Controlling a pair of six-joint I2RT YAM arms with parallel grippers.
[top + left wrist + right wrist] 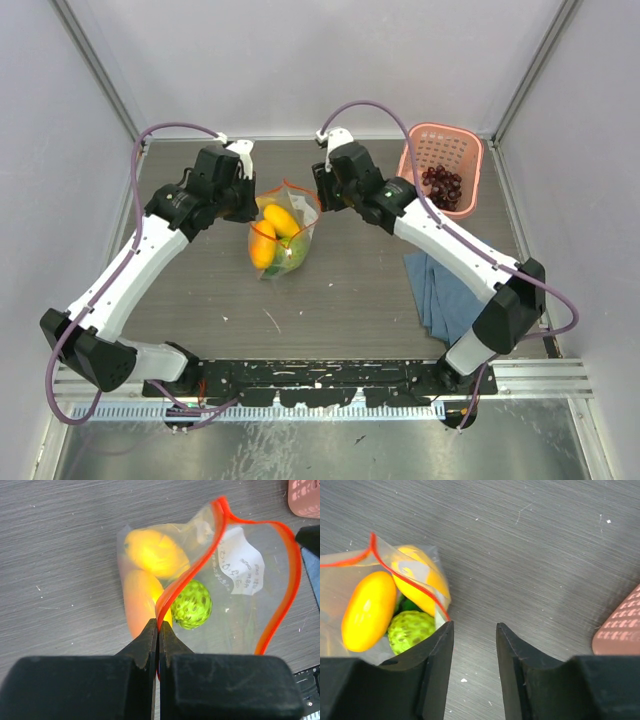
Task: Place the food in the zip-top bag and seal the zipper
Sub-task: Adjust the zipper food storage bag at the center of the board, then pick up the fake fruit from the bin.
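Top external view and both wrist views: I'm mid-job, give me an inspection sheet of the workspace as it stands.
Surface: dark wood-grain table, level.
Job's things: zip-top bag mouth open, zipper unsealed; yellow fruits and green fruit inside; grape bunch lies in the pink basket, not yet bagged.
Clutter: folded blue cloth at the right; a few white specks near the front.
Grippers: left claw shut on the zipper; right claw open beside the bag, holding nothing.
Cables: purple cables loop off both arms, no snag seen.
Surroundings: pale walls on three sides; nothing else seen.
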